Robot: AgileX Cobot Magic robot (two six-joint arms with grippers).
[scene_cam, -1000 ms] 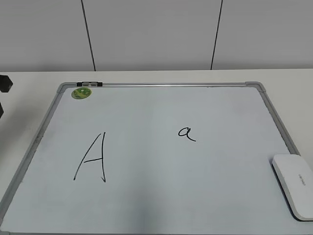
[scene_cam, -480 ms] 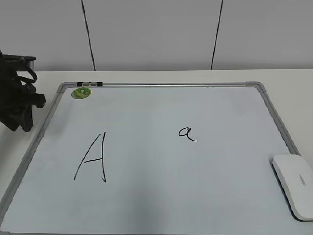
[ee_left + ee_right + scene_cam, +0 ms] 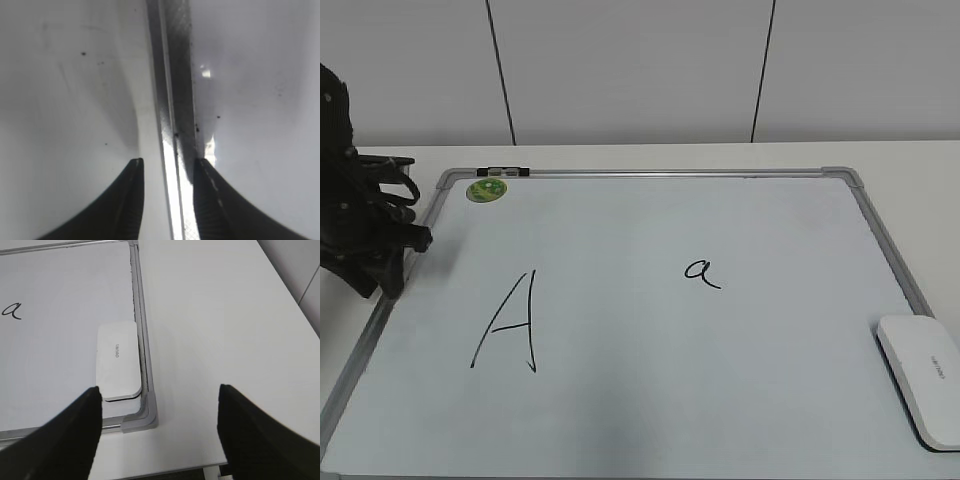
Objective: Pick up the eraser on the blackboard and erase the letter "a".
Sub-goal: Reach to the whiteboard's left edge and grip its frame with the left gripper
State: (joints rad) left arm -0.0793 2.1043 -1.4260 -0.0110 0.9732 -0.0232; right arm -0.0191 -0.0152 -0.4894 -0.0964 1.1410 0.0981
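— Where are we?
— Grasp not begun. On the tabletop (image 3: 920, 160), the blackboard (image 3: 650, 175) carries the eraser (image 3: 925, 375) in its near right corner, the "a" (image 3: 701, 271) mid-board.
— The pincers?
— Right pincer (image 3: 160, 432) wide, must descend on the eraser. Left pincer (image 3: 167, 172) narrow, straddling the frame; its wrist view shows that.

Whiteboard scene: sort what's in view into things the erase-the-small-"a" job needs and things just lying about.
Needed:
- eraser, lying at the board's right edge
- blackboard
- small "a", unerased
- right gripper, open, above the table beside the eraser

Just there:
- capital "A"
- green sticker
- clip on the top frame
- left gripper, astride the left frame
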